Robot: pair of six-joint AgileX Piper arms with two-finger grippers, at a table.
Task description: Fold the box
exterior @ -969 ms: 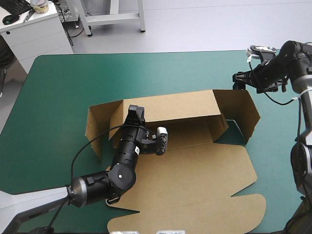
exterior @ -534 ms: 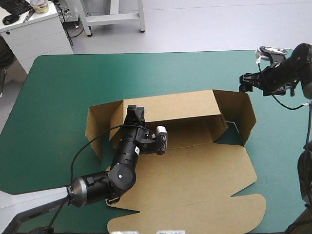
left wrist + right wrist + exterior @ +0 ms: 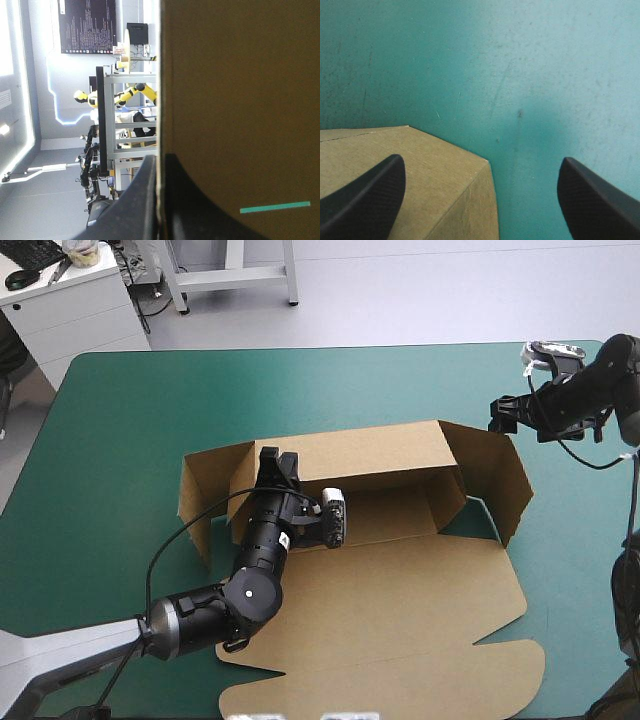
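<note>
Comparing with the earlier high views: finds the left gripper (image 3: 278, 464) slightly higher in the frame, centre-left. Finds the back wall (image 3: 370, 450) of the box (image 3: 400, 590) carried with it, nudged toward the far edge of the teal-green table (image 3: 120, 440) and standing a touch straighter. Pinches that wall near its left end, black fingers all but together with the brown board between them, as seen plainly along the left wrist. Leaves the box mid-table: base and lid flat across the lower centre of the frame, back wall and both end flaps raised, nothing tucked yet.

Places the right gripper (image 3: 497, 410) at the upper right, drifted toward the right edge since the earliest view, then sunk a little toward the top corner of the right end flap (image 3: 505, 475). Keeps its fingers wide apart and empty, that corner just below them, contact not discernible.

Suggests a steadied back wall on one side and a line-up for folding in the right flap on the other. Leaves most of the fold undone.
</note>
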